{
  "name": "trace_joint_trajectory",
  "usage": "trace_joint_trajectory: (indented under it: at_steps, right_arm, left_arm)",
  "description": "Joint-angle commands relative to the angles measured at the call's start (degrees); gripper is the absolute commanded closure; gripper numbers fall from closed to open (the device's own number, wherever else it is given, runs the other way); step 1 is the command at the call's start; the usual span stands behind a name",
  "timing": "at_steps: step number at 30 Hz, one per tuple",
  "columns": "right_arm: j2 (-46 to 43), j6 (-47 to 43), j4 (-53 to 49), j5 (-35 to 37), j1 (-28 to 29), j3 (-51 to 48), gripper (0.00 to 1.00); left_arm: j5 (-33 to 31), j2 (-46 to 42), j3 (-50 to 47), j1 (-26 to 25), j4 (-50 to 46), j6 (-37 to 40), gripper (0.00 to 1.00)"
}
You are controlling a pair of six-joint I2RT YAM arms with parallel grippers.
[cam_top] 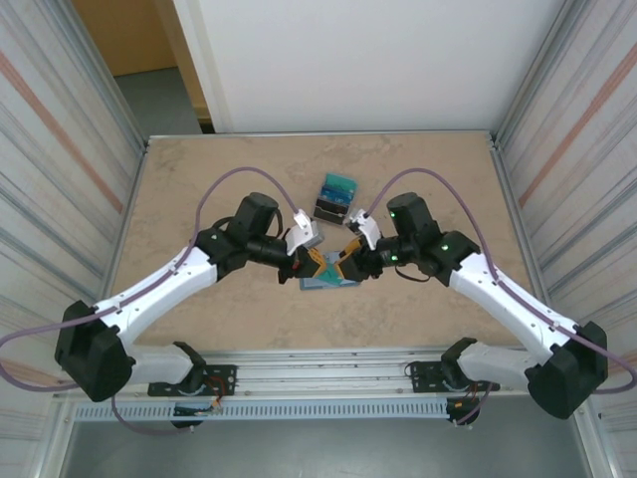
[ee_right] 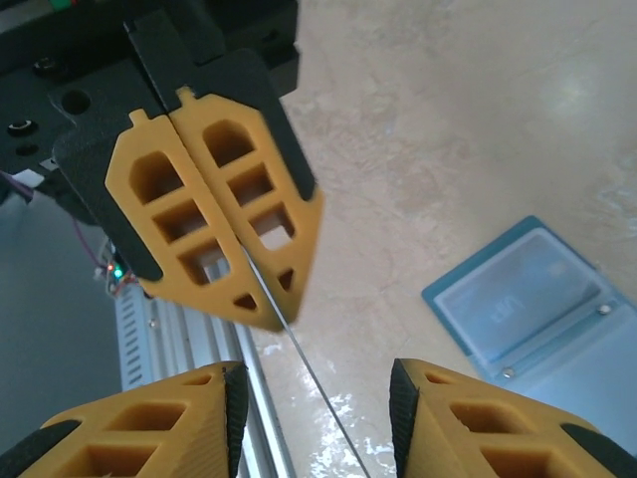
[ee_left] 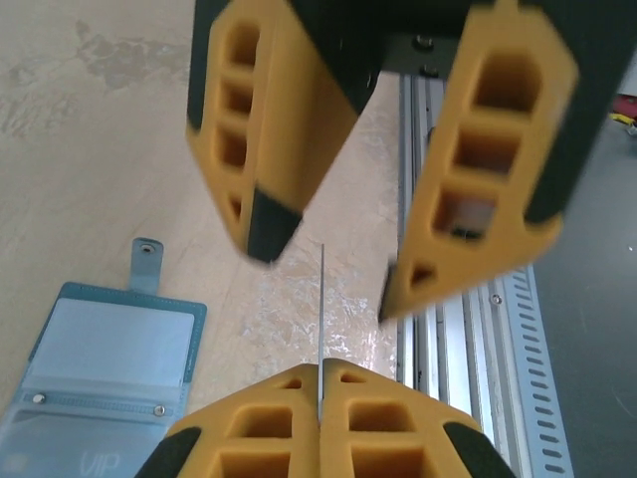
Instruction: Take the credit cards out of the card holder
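Overhead, the card holder (cam_top: 320, 284) lies open on the bench (cam_top: 199, 199) under both jaws. Left wrist: left jaws clench a credit card (ee_left: 321, 319) edge-on, a thin pale line pointing into the released right jaws. Right wrist: the card (ee_right: 299, 358) runs between them, touching neither.

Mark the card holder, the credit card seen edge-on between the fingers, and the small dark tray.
card holder (ee_left: 114, 349), left wrist view, on its pale upper slot window.
credit card (ee_left: 321, 319), left wrist view, midway up its thin edge.
dark tray (cam_top: 328, 211), top external view, on its dark near wall.
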Motion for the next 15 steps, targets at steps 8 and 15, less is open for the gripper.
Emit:
trace_joint_trajectory:
  at_steps: [8,15]
  right_arm:
    - [3.7,-3.7,-3.9,1.7,1.6,3.2,0.78]
    - [3.2,-2.5,-0.8,-2.9,0.6,1.6,1.0]
  left_arm:
    - [2.7,-0.2,1.8,-0.1,-3.2,3.6,1.0]
    - [0.7,-1.4,0.6,0.6,1.0,-0.8,0.69]
